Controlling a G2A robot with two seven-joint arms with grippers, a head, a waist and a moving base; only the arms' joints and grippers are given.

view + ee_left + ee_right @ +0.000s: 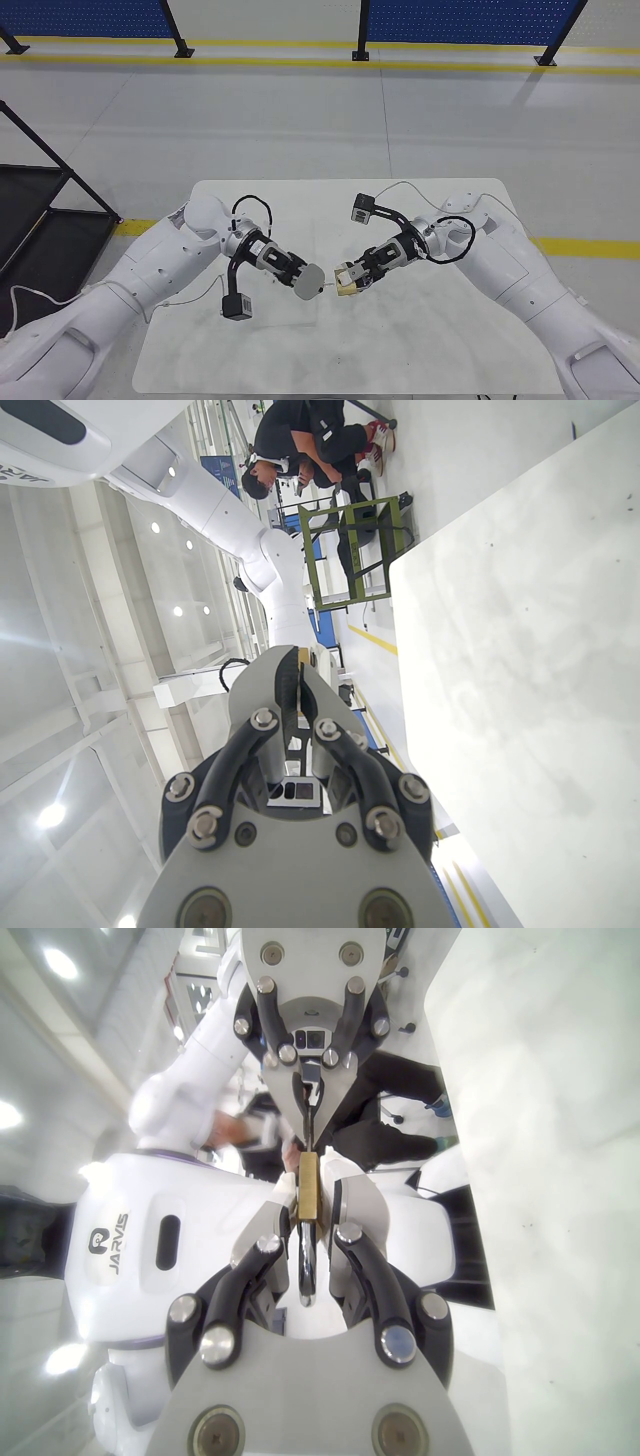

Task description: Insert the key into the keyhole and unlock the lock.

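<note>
Both arms meet above the middle of the white table [420, 340]. My right gripper [310, 1183] is shut on a brass padlock [308, 1188], whose steel shackle [306, 1268] points back toward the wrist. In the top view this gripper [352, 277] holds the padlock [345, 289] above the tabletop. My left gripper [313, 282] faces it from the left, shut on the key [309, 1125]. The key's tip touches the padlock's end face; how deep it sits I cannot tell. In the left wrist view the left gripper [295, 662] has its pads pressed together, hiding the key.
A black frame cart [40, 220] stands on the floor left of the table. A green metal frame [350, 550] stands beyond the table's far corner. The tabletop around the grippers is bare white surface.
</note>
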